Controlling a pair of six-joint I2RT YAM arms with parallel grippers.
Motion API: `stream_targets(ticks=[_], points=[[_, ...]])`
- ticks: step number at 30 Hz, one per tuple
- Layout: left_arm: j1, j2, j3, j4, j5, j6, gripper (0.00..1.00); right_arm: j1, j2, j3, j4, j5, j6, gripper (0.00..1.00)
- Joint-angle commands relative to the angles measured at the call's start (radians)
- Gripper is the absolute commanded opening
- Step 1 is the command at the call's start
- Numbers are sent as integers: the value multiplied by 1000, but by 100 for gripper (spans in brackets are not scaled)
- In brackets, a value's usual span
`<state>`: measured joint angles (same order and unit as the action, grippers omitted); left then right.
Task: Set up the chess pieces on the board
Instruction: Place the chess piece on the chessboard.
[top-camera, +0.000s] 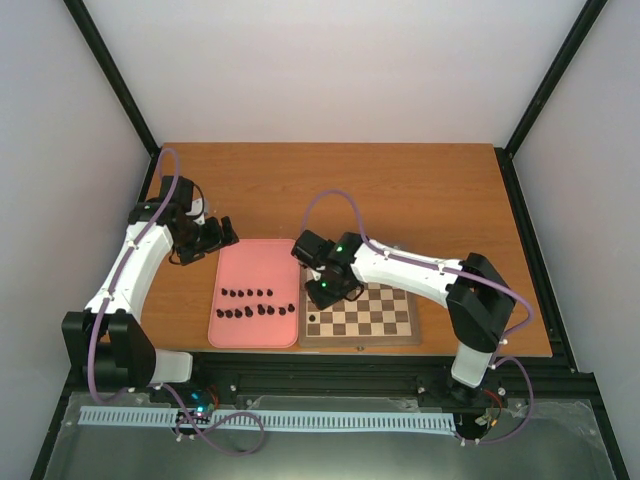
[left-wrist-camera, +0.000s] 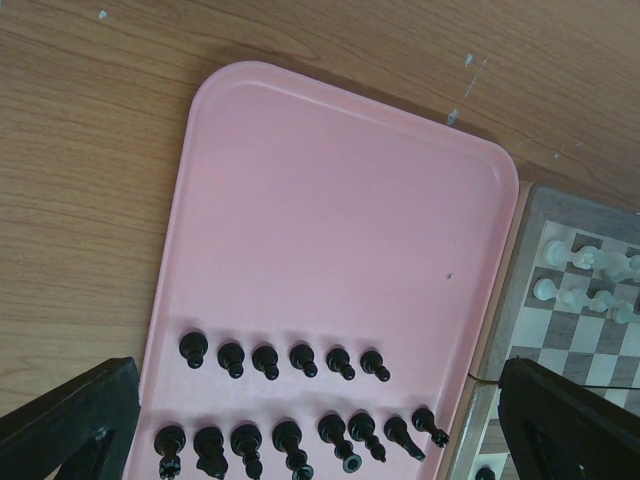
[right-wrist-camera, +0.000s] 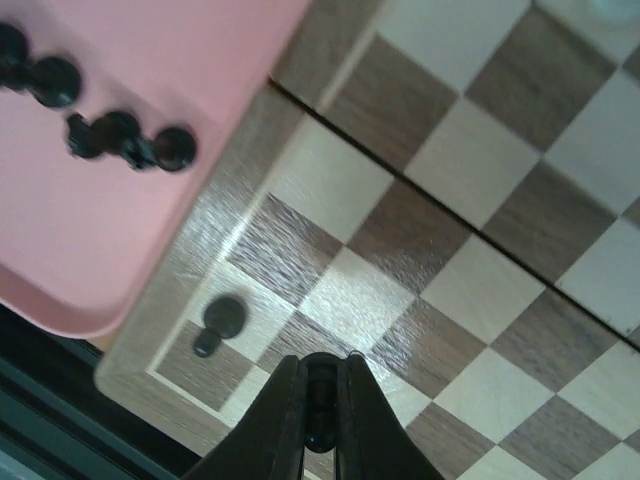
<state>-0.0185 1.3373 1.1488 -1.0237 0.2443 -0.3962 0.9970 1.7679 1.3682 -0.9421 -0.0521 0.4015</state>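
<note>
The wooden chessboard (top-camera: 375, 318) lies right of the pink tray (top-camera: 255, 275). Several black chess pieces (top-camera: 255, 303) stand in two rows at the tray's near end; they also show in the left wrist view (left-wrist-camera: 285, 362). One black piece (right-wrist-camera: 222, 318) stands on the board's near-left corner area. My right gripper (right-wrist-camera: 321, 400) is shut on a black chess piece (right-wrist-camera: 320, 385) just above the board's near-left squares. My left gripper (top-camera: 222, 235) hovers open beyond the tray's far-left corner, empty. White pieces (left-wrist-camera: 590, 280) stand at the board's far side.
The tray (left-wrist-camera: 330, 240) is bare in its far half. The board's border (right-wrist-camera: 140, 375) meets the table's front edge and a black frame rail. Bare wooden table (top-camera: 400, 190) lies behind the tray and board.
</note>
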Motion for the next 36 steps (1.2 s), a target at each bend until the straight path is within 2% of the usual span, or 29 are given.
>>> stream_targets(ticks=[1,5,36], points=[[5,0,14,13,12,-7,100,0,-48,-68,51,8,45,6],[5,-6,3,16,14,-10,100,4,-50,-111,78,-15,45,6],[6,-12,-9,18,11,-8,100,42,30,-128,78,-37,20,6]])
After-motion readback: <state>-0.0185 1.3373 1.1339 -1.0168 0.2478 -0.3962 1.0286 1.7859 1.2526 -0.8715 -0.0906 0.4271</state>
